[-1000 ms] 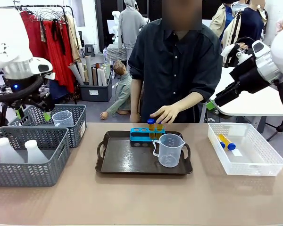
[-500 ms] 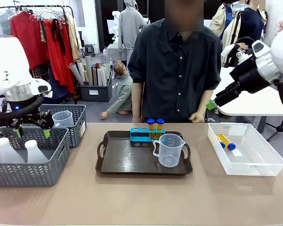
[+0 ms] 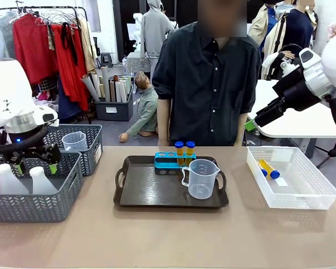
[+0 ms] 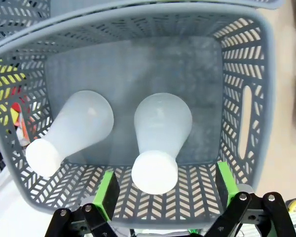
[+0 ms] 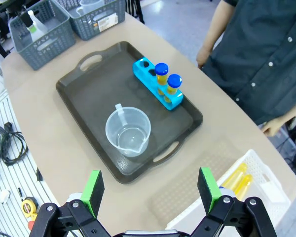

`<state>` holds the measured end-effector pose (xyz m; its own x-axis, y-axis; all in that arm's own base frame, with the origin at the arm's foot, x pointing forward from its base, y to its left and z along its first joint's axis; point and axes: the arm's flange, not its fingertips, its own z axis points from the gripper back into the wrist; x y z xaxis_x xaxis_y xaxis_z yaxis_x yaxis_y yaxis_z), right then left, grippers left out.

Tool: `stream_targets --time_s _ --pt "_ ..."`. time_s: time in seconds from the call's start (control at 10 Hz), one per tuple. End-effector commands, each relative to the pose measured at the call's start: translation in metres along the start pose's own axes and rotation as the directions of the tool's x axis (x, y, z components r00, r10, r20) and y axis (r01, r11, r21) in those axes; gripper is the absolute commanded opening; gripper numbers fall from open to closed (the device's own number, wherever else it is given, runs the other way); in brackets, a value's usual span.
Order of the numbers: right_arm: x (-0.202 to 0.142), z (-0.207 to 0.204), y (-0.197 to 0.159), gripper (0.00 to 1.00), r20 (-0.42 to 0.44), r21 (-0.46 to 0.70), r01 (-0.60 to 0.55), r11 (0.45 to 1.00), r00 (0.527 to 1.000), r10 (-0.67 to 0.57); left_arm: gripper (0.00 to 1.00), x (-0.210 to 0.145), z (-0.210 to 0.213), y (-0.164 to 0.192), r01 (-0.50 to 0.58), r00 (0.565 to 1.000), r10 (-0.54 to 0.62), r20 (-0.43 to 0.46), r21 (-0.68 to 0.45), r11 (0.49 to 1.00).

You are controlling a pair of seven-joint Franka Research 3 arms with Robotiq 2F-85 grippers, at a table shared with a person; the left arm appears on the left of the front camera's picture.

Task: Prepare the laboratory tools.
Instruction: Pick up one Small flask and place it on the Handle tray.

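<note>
Tan tabletop (image 3: 168, 235) is seen w/ a dark brown handled tray (image 3: 151, 193) at centre. On the tray's far part a small blue four-hole rack (image 3: 167, 158) is stood, w/ two blue-capped amber tubes (image 3: 179, 150) upright in its right-hand holes. A clear measuring beaker (image 3: 201, 179) is placed near-right on the tray, just in front of the rack, handle to the left.

To the right, a white mesh basket (image 3: 319, 199) is set, w/ two more amber tubes (image 3: 269, 168) lying inside.

At left, two translucent white conical flasks (image 3: 42, 180) are kept in the near grey basket (image 3: 39, 204). A second beaker (image 3: 74, 141) is kept in the far grey basket (image 3: 92, 151).

Left gripper (image 3: 35, 163) is held just above the near grey basket, jaws spread wide, nothing gripped. Right gripper (image 5: 150, 190) is held high at the right, well above the table, jaws likewise wide, nothing held.

Beyond the far edge a person (image 3: 213, 78) in a dark shirt is stood. A clothes rail (image 3: 50, 39) w/ red garments is seen far left.
</note>
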<state>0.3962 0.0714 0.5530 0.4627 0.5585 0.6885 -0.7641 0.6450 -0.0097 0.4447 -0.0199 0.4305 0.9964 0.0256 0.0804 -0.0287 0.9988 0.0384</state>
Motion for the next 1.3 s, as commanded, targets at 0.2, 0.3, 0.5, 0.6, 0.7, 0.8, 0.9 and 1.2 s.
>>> stream_targets --time_s 0.2,0.3,0.5,0.6,0.7,0.8,0.9,1.2 --pt "0.000 0.000 -0.001 1.00 0.020 0.021 0.005 1.000 1.000 -0.005 0.80 0.000 -0.018 0.011 -0.047 0.999 0.047 -0.003 0.002 0.999" --pt "0.000 0.000 -0.001 1.00 0.020 0.021 0.005 1.000 1.000 -0.005 0.61 0.001 -0.019 0.011 -0.041 0.999 0.041 -0.005 0.000 0.999" --pt "0.000 0.000 -0.001 1.00 0.020 0.021 0.005 1.000 1.000 -0.005 0.21 0.000 -0.019 0.010 -0.037 0.999 0.037 -0.006 0.001 0.999" --pt "0.000 0.000 -0.001 1.00 0.020 0.021 0.005 1.000 1.000 -0.005 0.01 -0.002 -0.019 0.009 -0.036 0.999 0.036 -0.009 -0.001 0.999" --pt "0.000 0.000 -0.001 1.00 0.020 0.021 0.005 1.000 1.000 -0.005 0.00 -0.002 -0.019 0.009 -0.032 0.999 0.032 -0.009 0.004 0.999" --pt "0.000 0.000 -0.001 1.00 0.020 0.021 0.005 1.000 1.000 -0.005 0.00 -0.001 -0.020 0.010 -0.030 1.000 0.030 -0.009 0.006 1.000" --pt "0.000 0.000 -0.001 1.00 0.020 0.021 0.005 1.000 1.000 -0.005 0.00 -0.002 -0.021 0.010 -0.033 0.999 0.033 -0.011 0.001 0.999" --pt "0.000 0.000 -0.001 1.00 0.020 0.021 0.005 1.000 1.000 -0.005 0.00 0.002 0.013 0.002 0.012 1.000 -0.012 -0.007 -0.018 1.000"
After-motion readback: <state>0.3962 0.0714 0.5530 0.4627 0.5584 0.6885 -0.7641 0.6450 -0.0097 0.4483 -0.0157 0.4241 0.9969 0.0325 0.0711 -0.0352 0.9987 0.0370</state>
